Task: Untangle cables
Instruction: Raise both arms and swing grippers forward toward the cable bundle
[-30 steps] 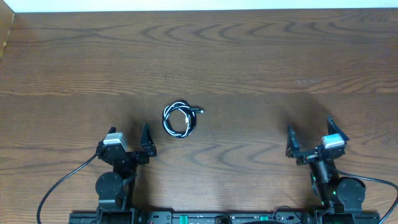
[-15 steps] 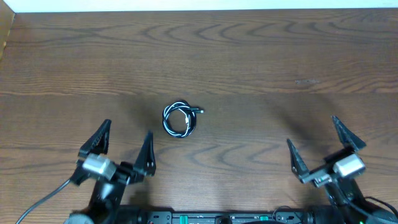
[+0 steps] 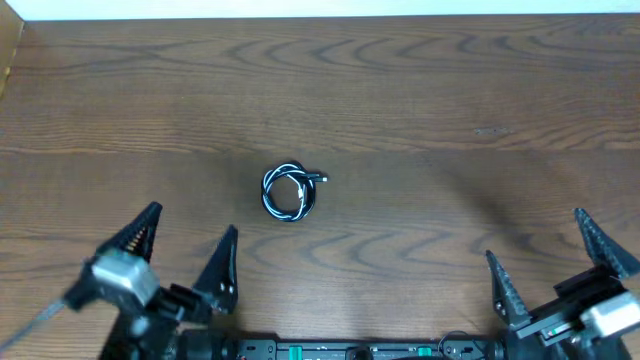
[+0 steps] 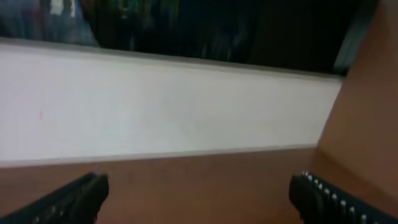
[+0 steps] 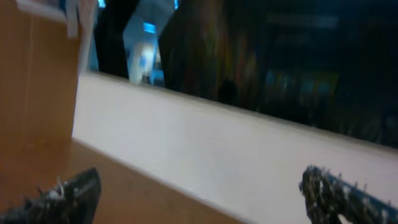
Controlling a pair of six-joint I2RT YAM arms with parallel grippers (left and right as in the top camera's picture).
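The cables (image 3: 288,191), one black and one white, lie wound together in a small coil near the middle of the wooden table (image 3: 400,110). My left gripper (image 3: 190,235) hangs open at the near left, raised above the table, below and left of the coil. At the near right corner my right gripper (image 3: 537,238) is open too, far from the coil. Neither holds anything. In the left wrist view the left gripper (image 4: 199,183) shows spread fingertips over bare wood; the right wrist view shows the right gripper (image 5: 202,180) likewise. The cables are out of both wrist views.
A white wall (image 4: 155,106) runs along the table's far edge. A wooden side panel (image 5: 34,81) stands at one end of the table. Thick black arm wires (image 3: 45,320) trail at the near left.
Both arms have lifted from low near the front edge toward the camera, the left drifting left and the right drifting right. The coil has not moved.
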